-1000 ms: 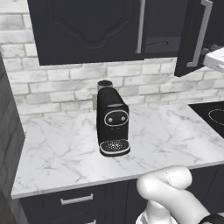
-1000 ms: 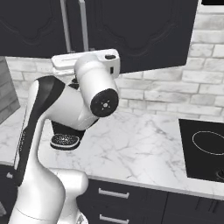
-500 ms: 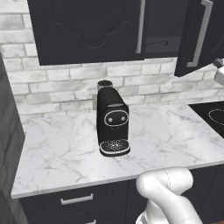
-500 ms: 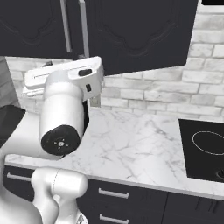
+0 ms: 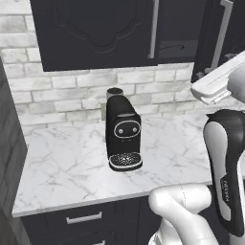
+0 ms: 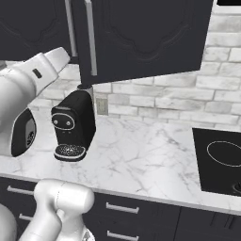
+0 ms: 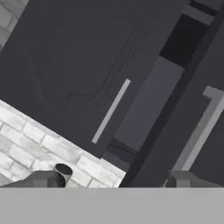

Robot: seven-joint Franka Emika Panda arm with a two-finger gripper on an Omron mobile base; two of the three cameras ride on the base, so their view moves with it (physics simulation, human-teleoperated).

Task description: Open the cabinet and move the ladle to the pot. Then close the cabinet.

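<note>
The cabinet [image 5: 100,33] hangs above the brick backsplash with its right door [image 6: 141,37] swung out on its hinge; the left door stays flat against the carcass, and the tops of both are cut off by the upper edge of the base views. Through the gap between the doors a dark interior shows, and in the left base view a thin curved dark shape, possibly the ladle [image 5: 173,47], lies on the shelf, too dim and small to be sure of. In the hand view the same opening appears as a slanted dark slot with a grey shelf face, and nothing inside it can be made out. The pot cannot be told from any view; at the right edge of the right base view just a corner of the black cooktop [image 6: 219,160] with one burner ring is visible, the rest cut off. A black coffee machine [image 5: 122,134] stands on the marble table [image 5: 72,162], near the wall. The arm rises from the base, bends at a dark elbow joint and reaches up toward the cabinet, its white forearm crossing the right side of the left base view and the left side of the right base view. The end effector [image 7: 113,180] faces the cabinet front near the gap, rolled so that the doors run diagonally; its fingertips [image 7: 43,179] stand wide apart, released, with nothing between them.
</note>
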